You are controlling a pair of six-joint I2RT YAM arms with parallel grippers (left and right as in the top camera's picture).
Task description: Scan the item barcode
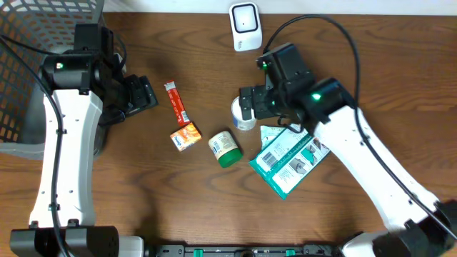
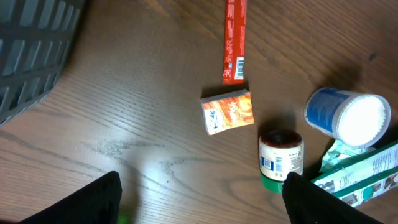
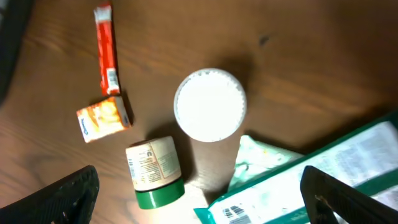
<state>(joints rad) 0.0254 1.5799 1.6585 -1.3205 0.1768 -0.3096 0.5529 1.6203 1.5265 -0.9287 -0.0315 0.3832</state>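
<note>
Tabletop (image 1: 178, 207) seen from above and from both wrists. The scanner (image 1: 245, 26), one white unit, sits at the far edge and serves as the reference.

Item to be scanned, as judged from the arm placed over it: one blue tub (image 3: 209, 104) with a white lid, upright, near the scanner on the robot's side of it. It is probably light, rigid plastic. Its smooth round wall may slip, so take hold across the wall just below the lid rim, not on the lid. No barcode shows on it in any view, and it may be on the wall or base.

Right tool (image 3: 199, 176): fingers spread to full width, holding nothing, poised above the tub. Left tool (image 2: 202, 186): fingers also wide apart and empty, well to the left of the scanner.

Other goods, all farther from the scanner than the tub:
- One jar (image 1: 226, 148) with a green lid, lying on its side.
- One small orange carton (image 1: 185, 136).
- One red stick packet (image 1: 176, 103), to the scanner's left.
- One green-and-white flat pack (image 1: 289, 160), to its right.
- One paler crinkled packet (image 3: 261, 163), partly under that pack. Whether it is a separate thing cannot be told.

One grey basket (image 1: 43, 64) stands far to the scanner's left.
</note>
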